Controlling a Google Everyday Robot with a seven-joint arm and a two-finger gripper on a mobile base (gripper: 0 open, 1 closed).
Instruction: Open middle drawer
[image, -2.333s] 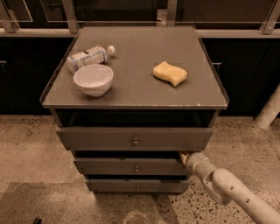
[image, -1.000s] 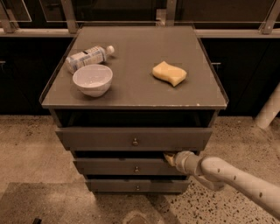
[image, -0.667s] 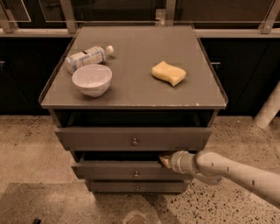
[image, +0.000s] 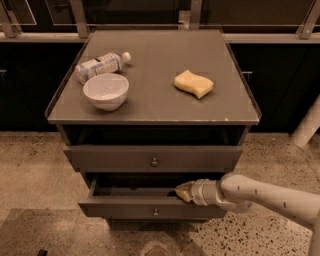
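Middle drawer (image: 120, 207) partly out. Gripper (image: 184, 191) at its top edge, 2 o'clock from knob (image: 155, 212); we cannot tell its state.

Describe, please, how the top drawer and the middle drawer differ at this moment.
The middle drawer stands pulled forward, its inside showing from above; the top drawer sits further back. The top drawer's front is taller than the middle drawer's. The gripper is at the middle drawer's upper edge, right of its knob; nothing touches the top drawer. Both are dark grey and flat-fronted, with one small round knob.
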